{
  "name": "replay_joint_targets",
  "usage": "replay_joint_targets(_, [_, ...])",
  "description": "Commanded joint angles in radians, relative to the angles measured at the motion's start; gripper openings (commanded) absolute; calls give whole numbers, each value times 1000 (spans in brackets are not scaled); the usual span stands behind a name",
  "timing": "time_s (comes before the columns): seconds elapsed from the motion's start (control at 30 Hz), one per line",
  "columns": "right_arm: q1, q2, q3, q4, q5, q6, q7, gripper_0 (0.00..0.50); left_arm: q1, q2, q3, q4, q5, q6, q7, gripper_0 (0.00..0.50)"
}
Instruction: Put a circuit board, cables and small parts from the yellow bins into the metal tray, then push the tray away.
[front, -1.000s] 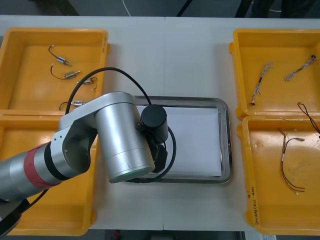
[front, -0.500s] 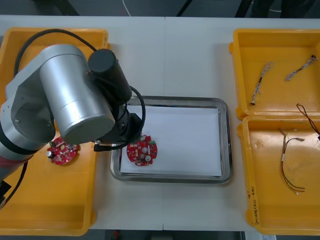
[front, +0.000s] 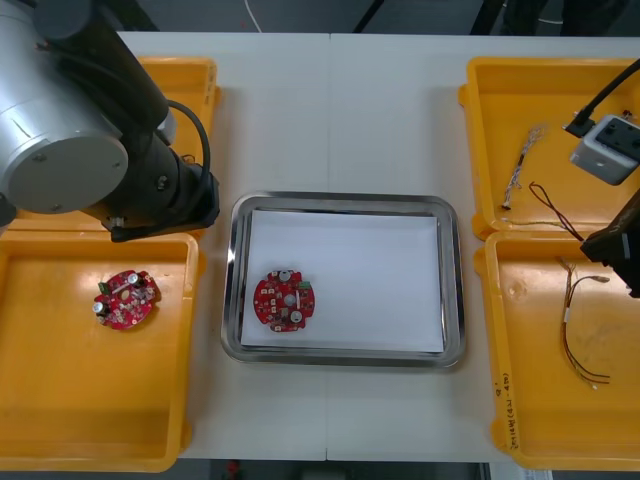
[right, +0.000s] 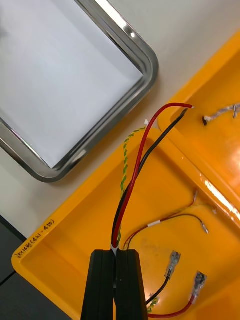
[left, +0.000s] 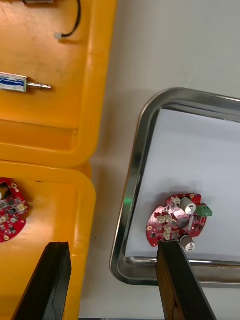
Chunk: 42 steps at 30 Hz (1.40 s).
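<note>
A round red circuit board (front: 284, 300) (left: 177, 224) lies on the white inside of the metal tray (front: 340, 200), near its left end. My left gripper (left: 112, 245) hangs open above the right edge of the left bins, holding nothing; its arm (front: 70, 120) covers the far left yellow bin. My right gripper (right: 116, 257) (front: 598, 247) is shut on a red, black and yellow cable (right: 137, 155) (front: 555, 205). It holds the cable above the wall between the two right bins, and the free ends point toward the tray's corner (right: 145, 55).
A second red board (front: 126, 299) lies in the near left bin (front: 60, 420). Small metal parts (left: 15, 82) rest in the far left bin. The far right bin holds a twisted blue and white cable (front: 522, 165), the near right bin a red and yellow cable (front: 575, 330).
My left arm has drawn back from the tray toward the far left, leaving the board in it. My right arm has come in at the right edge with a cable lifted.
</note>
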Motion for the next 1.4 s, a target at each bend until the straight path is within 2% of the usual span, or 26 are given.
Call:
replay_joint_targets(0.03, [-166, -37, 139, 11, 4, 7, 29, 0, 3, 66, 80, 47, 17, 8, -166, 500])
replay_joint_targets(0.2, [-304, -8, 276, 48, 9, 7, 27, 0, 3, 86, 157, 131, 18, 8, -254, 500])
replay_joint_targets(0.4, [-411, 82, 409, 105, 35, 7, 37, 0, -26, 95, 232, 234, 12, 8, -370, 500])
replay_joint_targets(0.53, [-454, 167, 471, 134, 81, 7, 38, 0, -57, 95, 261, 306, -8, 8, -441, 500])
replay_joint_targets(0.67, [-466, 254, 520, 145, 159, -1, 41, 0, -87, 91, 269, 374, -64, 8, -505, 500])
replay_joint_targets(0.8, [-465, 305, 586, 160, 236, -9, 52, 0, -101, 71, 298, 438, -110, -43, -567, 500])
replay_joint_targets(1.0, [-465, 329, 695, 185, 306, -24, 80, 0, -110, 22, 356, 489, -187, -97, -613, 500])
replay_joint_targets(1.27, [-445, 334, 819, 205, 391, -117, 119, 0, -135, 8, 378, 556, -193, -194, -608, 500])
replay_joint_targets(1.4, [-436, 336, 874, 215, 440, -147, 192, 0, -190, -1, 378, 644, -209, -227, -630, 500])
